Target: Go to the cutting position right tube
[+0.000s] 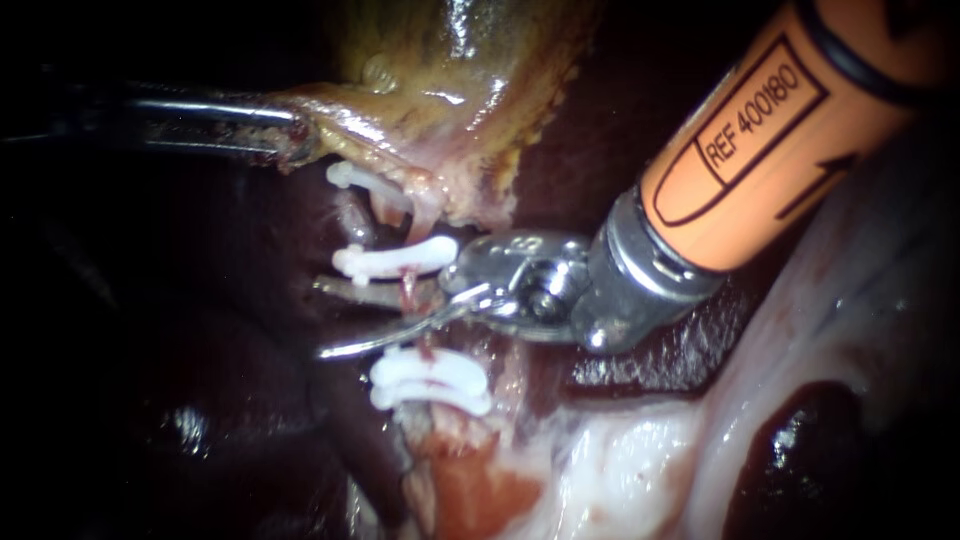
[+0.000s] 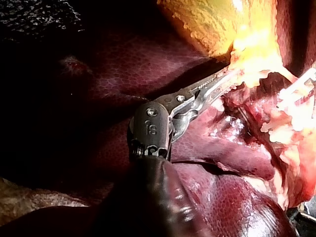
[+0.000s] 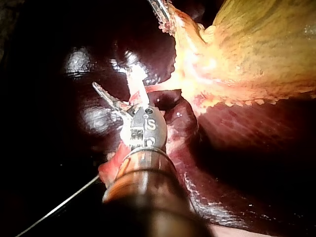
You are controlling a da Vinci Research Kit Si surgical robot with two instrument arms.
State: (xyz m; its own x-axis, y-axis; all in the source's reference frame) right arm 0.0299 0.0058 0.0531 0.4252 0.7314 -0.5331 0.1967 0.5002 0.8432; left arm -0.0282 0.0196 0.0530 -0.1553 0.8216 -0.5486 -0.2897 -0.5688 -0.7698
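Endoscope, left instrument: the left instrument [image 1: 292, 140] enters from the left, its jaws clamped on the edge of the gallbladder [image 1: 450, 90] at the far side.
Endoscope, right instrument: the right instrument [image 1: 322, 318], orange-shafted, enters from the upper right, with its two blades a narrow gap apart.
Endoscope, right tube: the right tube [image 1: 408, 290] runs near-to-far through the gap between the blades, with a single clip [image 1: 395, 260] just beyond them and paired clips [image 1: 430, 382] just nearer.
Endoscope, liver: the liver [image 1: 180, 400] lies dark, to the left and near.
Left wrist, jaws: closed on the bright gallbladder edge ahead of the instrument, with white clips beside it.
Right wrist, blades: one blade juts ahead of the wrist. The other is hidden, so the gap cannot be told here. The left instrument's tip holds the gallbladder edge far ahead.
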